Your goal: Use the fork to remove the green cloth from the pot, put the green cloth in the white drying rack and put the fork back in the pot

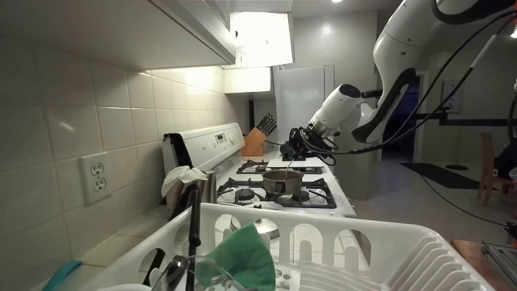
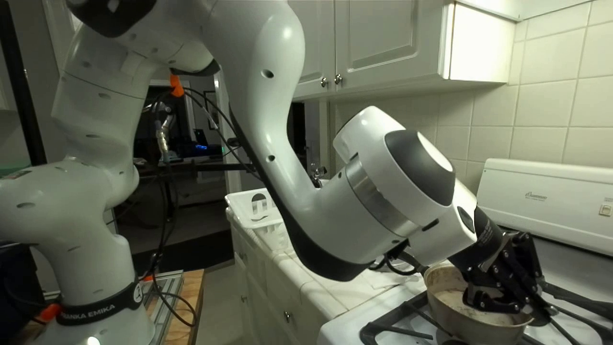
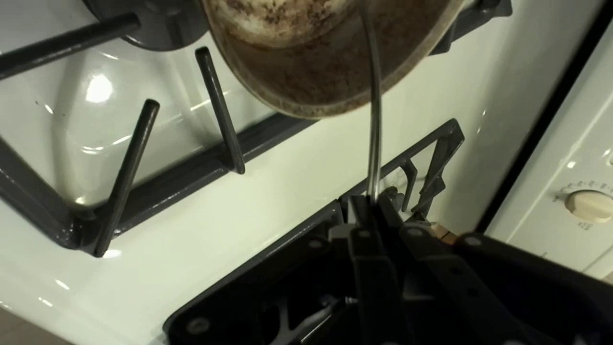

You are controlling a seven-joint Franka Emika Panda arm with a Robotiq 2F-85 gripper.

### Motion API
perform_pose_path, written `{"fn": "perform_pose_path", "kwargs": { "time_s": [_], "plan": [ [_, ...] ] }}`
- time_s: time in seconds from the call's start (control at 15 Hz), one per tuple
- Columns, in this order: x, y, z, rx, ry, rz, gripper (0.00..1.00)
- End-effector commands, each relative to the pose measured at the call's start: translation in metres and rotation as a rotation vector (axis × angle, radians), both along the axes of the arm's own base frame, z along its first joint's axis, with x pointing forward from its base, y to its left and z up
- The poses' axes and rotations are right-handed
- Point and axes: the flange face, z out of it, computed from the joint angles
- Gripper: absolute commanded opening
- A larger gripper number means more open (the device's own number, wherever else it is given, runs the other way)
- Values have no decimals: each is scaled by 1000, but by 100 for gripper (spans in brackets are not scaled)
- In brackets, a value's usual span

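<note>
The hand (image 3: pixel 373 207) pinches the fork (image 3: pixel 375 139); the base band (image 2: pixel 99 306) reads "FRANKA EMIKA".

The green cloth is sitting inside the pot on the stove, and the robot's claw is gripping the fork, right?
Not quite: an exterior view shows the green cloth in the white drying rack, not in the pot. The rest is right: the pot is on the stove, and the gripper is holding the fork.
</note>
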Motion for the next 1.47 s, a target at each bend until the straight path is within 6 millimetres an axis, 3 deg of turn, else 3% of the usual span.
{"fn": "perform_pose_path", "kwargs": {
  "time_s": [0.0,0.27,0.33,0.4,0.67,0.87,1.07,1.4],
  "plan": [
    [8,0,-18,24,5,9,1],
    [7,-3,-23,33,8,1,1],
    [6,-2,-25,37,10,0,31],
    [6,-2,-25,39,11,-2,32],
    [0,1,-26,28,31,-16,58],
    [-8,5,-8,3,28,-24,79],
    [-30,19,17,-92,74,-41,98],
    [-85,71,26,-291,295,87,100]
  ]
}}
